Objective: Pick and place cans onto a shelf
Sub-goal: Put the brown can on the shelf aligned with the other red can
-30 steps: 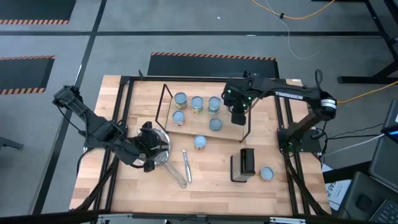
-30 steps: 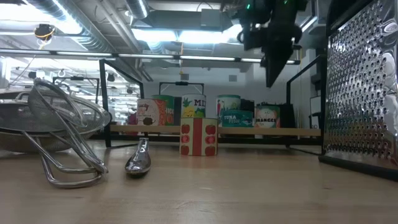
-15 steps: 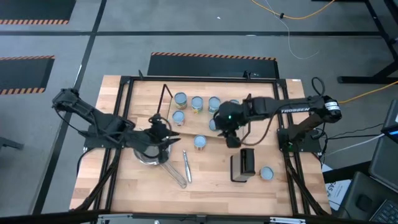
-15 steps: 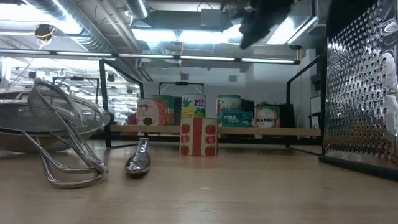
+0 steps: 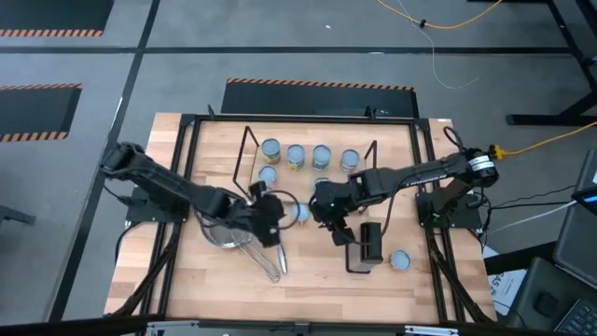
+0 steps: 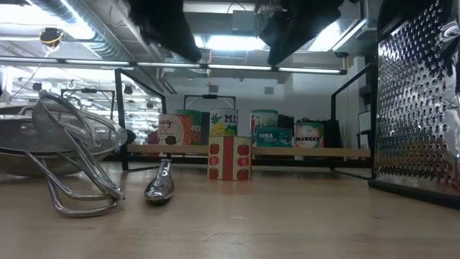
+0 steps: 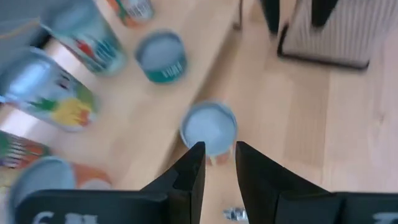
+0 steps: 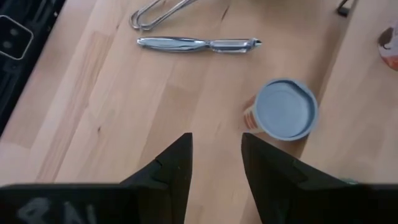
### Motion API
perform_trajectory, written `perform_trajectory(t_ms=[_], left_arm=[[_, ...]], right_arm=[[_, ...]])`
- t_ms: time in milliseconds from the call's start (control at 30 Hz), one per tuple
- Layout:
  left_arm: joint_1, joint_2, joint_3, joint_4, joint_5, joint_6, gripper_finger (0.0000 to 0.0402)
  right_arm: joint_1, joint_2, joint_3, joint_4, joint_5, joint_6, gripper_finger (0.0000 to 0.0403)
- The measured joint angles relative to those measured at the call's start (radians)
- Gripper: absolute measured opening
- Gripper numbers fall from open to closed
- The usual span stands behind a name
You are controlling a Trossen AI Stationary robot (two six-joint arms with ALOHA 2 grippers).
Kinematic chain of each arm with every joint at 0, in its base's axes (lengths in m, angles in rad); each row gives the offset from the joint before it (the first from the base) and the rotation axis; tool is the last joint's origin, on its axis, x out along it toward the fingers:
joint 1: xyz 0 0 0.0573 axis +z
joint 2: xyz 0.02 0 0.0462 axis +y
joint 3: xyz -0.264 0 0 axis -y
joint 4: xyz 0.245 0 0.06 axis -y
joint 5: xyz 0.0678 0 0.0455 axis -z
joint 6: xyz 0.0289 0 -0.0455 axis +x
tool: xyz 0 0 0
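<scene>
**Both grippers over one can in front of the shelf**

In the middle of the high view, one can (image 5: 299,213) stands on the table (image 5: 308,280), just below the shelf (image 5: 280,196). It is upright and nothing touches it. The left gripper (image 5: 273,217) is just left of it, and the right gripper (image 5: 325,213) is just right of it. Both have fingers spread with a small gap and hold nothing. Six cans stand on the shelf, near the upper centre of the frame. One more can (image 5: 399,260) is at the lower right, beside the grater (image 5: 366,245). The strainer (image 5: 229,229) lies at the lower left of the centre, with a peeler (image 5: 279,248) beside it.
</scene>
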Motion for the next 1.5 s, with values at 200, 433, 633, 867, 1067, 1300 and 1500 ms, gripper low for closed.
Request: perform_trajectory(t_ms=[200, 433, 633, 867, 1067, 1300, 1500], left_arm=[[0.017, 0.121, 0.0, 0.089, 0.13, 0.136, 0.0082], [0.037, 0.213, -0.001, 0.225, 0.163, 0.302, 0.0082], [0.069, 0.244, -0.001, 0.247, 0.166, 0.334, 0.0082], [0.103, 0.27, -0.003, 0.247, 0.228, 0.334, 0.0082], [0.122, 0.307, 0.002, 0.278, 0.238, 0.334, 0.0082], [0.13, 0.31, -0.001, 0.257, 0.237, 0.33, 0.0081], [0.13, 0.31, -0.001, 0.242, 0.247, 0.331, 0.0062]], right_arm=[[0.011, 0.0, 0.0, -0.001, 0.0, -0.001, 0.0143], [0.011, 0.0, 0.0, -0.003, 0.0, 0.001, 0.0143], [0.01, 0.0, 0.0, -0.002, 0.0, 0.002, 0.0143], [0.01, 0.0, 0.0, -0.006, 0.0, 0.002, 0.0143], [0.01, -0.001, 0.0, -0.013, 0.001, 0.003, 0.0143], [0.01, -0.001, 0.0, -0.023, 0.001, 0.004, 0.0143], [0.01, -0.001, 0.0, -0.031, 0.0, 0.004, 0.0143]])
